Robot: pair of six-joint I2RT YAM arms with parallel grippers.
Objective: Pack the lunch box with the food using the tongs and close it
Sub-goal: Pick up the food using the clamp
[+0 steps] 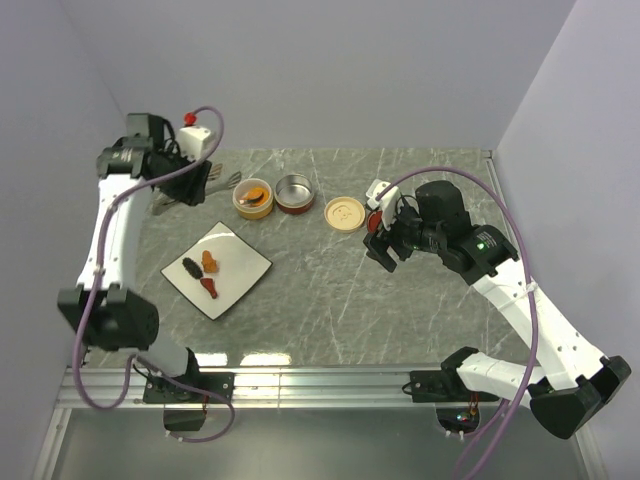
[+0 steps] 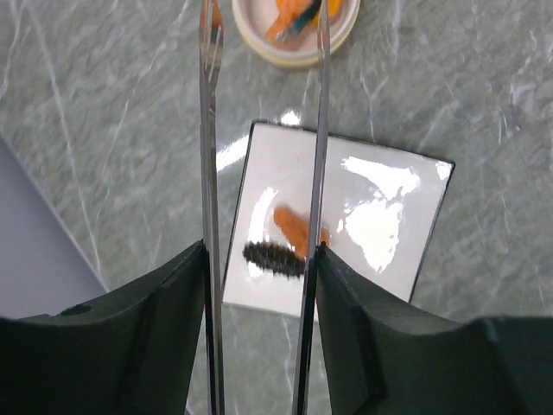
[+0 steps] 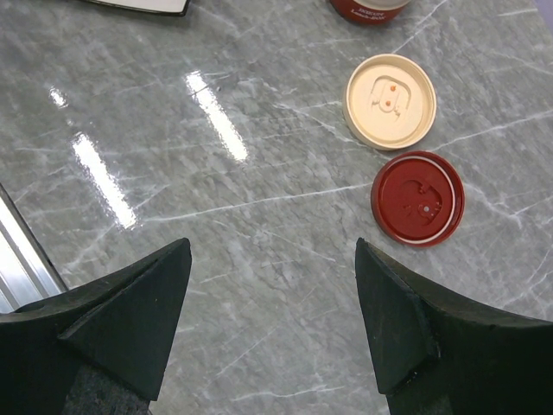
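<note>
My left gripper [image 2: 261, 251] is half open on the silver tongs [image 2: 208, 156], one finger pressed against each arm; the arms stand apart with nothing between them. In the top view this gripper [image 1: 195, 185] sits at the back left, and the tongs [image 1: 228, 181] point at the cream tub [image 1: 253, 198], which holds orange food [image 2: 294, 15]. The dark red tub [image 1: 294, 193] stands beside it, showing bare steel inside. A dark brown oblong [image 2: 275, 257] and an orange wedge [image 2: 294, 226] lie on the white plate [image 2: 380, 251]. My right gripper [image 3: 272, 251] is open above bare table near the lids.
The cream lid [image 3: 390, 101] and the red lid [image 3: 418, 198] lie flat on the marble, right of the tubs. The plate [image 1: 250, 262] also carries a reddish-brown piece [image 1: 207, 288]. Grey walls close in the left, back and right; a metal rail [image 1: 320, 380] runs along the near edge.
</note>
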